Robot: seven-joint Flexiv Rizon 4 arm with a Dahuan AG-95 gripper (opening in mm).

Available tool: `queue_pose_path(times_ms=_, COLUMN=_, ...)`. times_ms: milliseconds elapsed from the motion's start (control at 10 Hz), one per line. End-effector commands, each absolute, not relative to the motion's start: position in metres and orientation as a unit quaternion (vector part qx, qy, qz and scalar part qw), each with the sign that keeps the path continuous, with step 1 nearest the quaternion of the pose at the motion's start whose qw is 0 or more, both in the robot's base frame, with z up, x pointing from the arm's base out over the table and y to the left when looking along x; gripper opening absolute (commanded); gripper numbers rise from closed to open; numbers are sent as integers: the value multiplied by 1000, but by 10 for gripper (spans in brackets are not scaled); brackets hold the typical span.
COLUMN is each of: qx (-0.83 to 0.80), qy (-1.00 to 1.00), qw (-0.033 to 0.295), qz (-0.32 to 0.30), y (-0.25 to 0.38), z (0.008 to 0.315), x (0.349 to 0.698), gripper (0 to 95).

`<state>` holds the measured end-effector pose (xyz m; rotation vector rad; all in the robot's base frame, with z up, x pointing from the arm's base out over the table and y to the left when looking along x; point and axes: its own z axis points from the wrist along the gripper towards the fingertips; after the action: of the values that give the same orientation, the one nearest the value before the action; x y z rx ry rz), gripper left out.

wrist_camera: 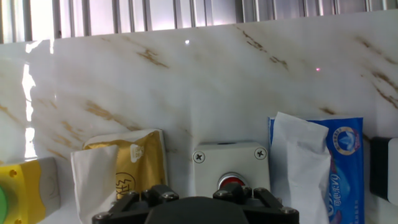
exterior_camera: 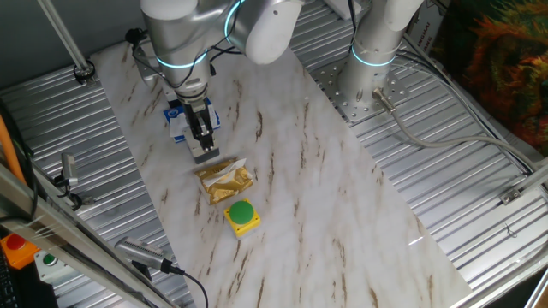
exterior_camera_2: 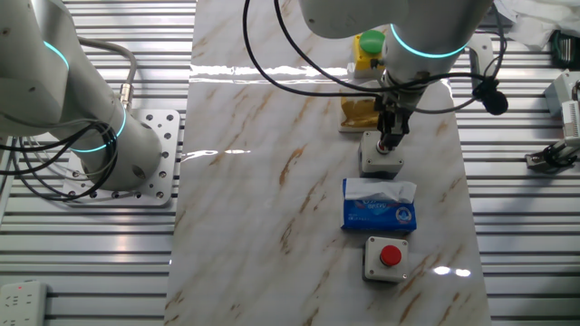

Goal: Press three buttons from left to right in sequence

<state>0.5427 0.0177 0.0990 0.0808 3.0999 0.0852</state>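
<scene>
Three buttons stand in a row on the marble board. One grey-white box with a red cap (exterior_camera_2: 385,258) is at the near end in the other fixed view, and its edge shows in the hand view (wrist_camera: 385,171). The middle grey-white box (exterior_camera_2: 381,156) (exterior_camera: 204,155) (wrist_camera: 231,167) lies under my gripper (exterior_camera_2: 390,141) (exterior_camera: 204,144). The fingers form one narrow bar with no gap, and their tips are down on the box top. Its red cap (wrist_camera: 232,181) is half hidden by the hand. The yellow box with the green dome (exterior_camera: 242,216) (exterior_camera_2: 369,47) (wrist_camera: 25,194) stands apart.
A blue tissue pack (exterior_camera_2: 379,206) (exterior_camera: 181,122) (wrist_camera: 323,168) lies between the two grey boxes. A gold foil packet (exterior_camera: 227,180) (exterior_camera_2: 358,113) (wrist_camera: 130,163) lies between the middle box and the yellow box. A second arm's base (exterior_camera: 368,77) stands beside the board. An orange box (exterior_camera: 15,248) sits off the board.
</scene>
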Motion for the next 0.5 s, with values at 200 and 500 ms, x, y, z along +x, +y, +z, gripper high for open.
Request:
queue_pose_path(times_ms=200, qx=25, qy=999, qw=21, qz=26, y=18, z=98, x=542, gripper=570)
queue_pose_path(times_ms=500, qx=24, qy=999, qw=25, qz=24, y=17, z=97, x=543, gripper=570)
